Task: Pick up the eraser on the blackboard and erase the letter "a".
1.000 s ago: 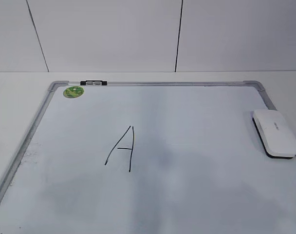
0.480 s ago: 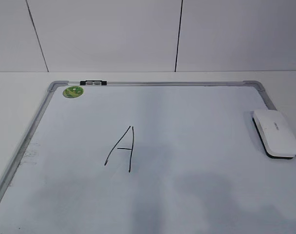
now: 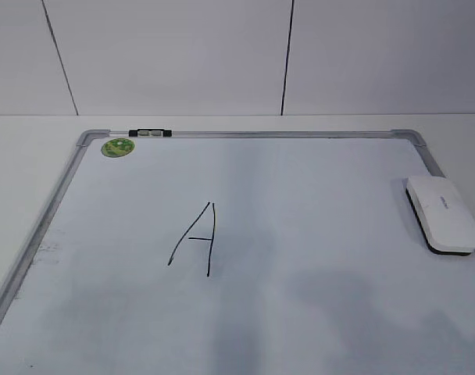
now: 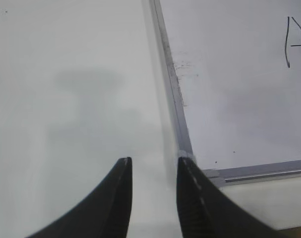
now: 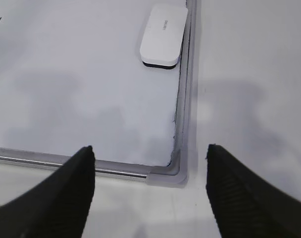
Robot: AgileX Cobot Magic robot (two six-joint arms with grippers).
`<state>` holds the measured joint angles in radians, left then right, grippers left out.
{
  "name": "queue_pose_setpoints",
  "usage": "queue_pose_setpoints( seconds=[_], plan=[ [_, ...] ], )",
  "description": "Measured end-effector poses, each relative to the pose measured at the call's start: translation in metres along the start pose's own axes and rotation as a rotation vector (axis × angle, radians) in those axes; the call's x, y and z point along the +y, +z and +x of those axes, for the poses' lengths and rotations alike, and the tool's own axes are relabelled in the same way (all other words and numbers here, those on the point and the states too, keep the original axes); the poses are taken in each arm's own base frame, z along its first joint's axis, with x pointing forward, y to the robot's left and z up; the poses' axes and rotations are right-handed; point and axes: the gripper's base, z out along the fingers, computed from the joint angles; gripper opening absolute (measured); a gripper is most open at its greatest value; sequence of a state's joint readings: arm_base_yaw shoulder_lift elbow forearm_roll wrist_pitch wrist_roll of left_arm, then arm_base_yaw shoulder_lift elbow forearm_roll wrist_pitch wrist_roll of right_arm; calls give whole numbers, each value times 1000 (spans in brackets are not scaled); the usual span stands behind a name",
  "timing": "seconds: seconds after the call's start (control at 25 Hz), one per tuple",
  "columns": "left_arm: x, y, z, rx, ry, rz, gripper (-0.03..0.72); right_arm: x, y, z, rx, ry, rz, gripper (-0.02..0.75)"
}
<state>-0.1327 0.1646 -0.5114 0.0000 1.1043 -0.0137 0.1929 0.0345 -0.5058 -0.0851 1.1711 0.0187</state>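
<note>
White eraser (image 3: pixel 443 212) lies untouched at the board's (image 3: pixel 249 135) right edge; only shadows have shifted since a second ago. Right gripper (image 5: pixel 149 171) hangs wide open, empty, nearing it; left gripper (image 4: pixel 153 171) is narrowly parted, idle. Letter (image 3: pixel 194 238) remains.

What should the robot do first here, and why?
Probably move the right gripper forward and down toward the eraser. Its jaws are wide open and empty near the whiteboard corner, while the eraser lies untouched by the right frame, and the letter is unerased.
</note>
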Motion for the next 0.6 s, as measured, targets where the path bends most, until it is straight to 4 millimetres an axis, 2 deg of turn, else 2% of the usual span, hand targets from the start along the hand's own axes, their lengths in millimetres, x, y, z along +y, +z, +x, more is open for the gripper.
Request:
queue_pose_setpoints(
  seconds=[0.6],
  plan=[
    [0,1,0,2,0,0,235,0,1,-1,-15,-3,5,559]
  ],
)
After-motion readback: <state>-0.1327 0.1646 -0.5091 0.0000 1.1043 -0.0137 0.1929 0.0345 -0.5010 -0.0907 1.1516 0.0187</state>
